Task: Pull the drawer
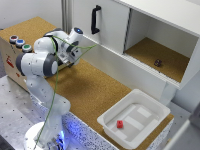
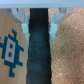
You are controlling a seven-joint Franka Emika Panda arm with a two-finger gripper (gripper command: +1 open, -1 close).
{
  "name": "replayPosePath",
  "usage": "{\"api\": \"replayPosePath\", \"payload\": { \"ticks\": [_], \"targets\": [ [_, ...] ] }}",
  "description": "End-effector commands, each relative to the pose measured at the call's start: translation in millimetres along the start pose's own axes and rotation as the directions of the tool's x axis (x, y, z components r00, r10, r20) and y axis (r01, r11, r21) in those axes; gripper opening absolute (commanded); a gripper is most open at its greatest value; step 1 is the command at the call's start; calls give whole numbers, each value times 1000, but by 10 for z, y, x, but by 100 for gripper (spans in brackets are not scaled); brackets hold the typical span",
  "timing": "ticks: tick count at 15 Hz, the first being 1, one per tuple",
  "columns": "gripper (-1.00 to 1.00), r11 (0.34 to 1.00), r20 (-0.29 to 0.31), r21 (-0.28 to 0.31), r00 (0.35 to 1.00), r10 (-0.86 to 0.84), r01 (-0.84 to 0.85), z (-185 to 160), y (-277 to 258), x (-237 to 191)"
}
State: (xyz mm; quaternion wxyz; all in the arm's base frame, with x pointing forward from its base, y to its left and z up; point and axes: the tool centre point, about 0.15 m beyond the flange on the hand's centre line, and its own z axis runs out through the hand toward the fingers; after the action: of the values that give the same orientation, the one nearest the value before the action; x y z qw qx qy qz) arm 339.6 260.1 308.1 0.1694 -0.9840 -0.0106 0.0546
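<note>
The drawer (image 1: pixel 122 66) is in the wooden box with the coloured buttons, at the exterior view's left. My gripper (image 1: pixel 68 58) hangs over the cork surface toward the exterior view's left, at the drawer and partly hidden by my own arm. In the wrist view the gripper (image 2: pixel 39 15) is partly closed, its pale fingers (image 2: pixel 20 14) holding a dark strip between them. Below it lie cork on one side and a cardboard face with blue print (image 2: pixel 10 50) on the other.
Above the low white panel, a tall white door with a black handle (image 1: pixel 95 20) stands beside an open compartment (image 1: pixel 160 52) holding a small dark object (image 1: pixel 158 63). A white tub (image 1: pixel 134 116) with a red block (image 1: pixel 120 124) sits at the front. A box with coloured buttons (image 1: pixel 19 43) stands behind my arm.
</note>
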Motion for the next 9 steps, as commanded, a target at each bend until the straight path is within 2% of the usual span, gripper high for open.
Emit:
{"api": "replayPosePath", "payload": {
  "ticks": [1, 5, 9],
  "targets": [
    [100, 998, -78, 49, 996, -45, 49, 470, 660, -360],
    [100, 997, -126, 51, 991, -54, 61, 280, 485, -460],
    [100, 999, -153, -1, 987, -50, 50, 109, 482, -448]
  ]
}}
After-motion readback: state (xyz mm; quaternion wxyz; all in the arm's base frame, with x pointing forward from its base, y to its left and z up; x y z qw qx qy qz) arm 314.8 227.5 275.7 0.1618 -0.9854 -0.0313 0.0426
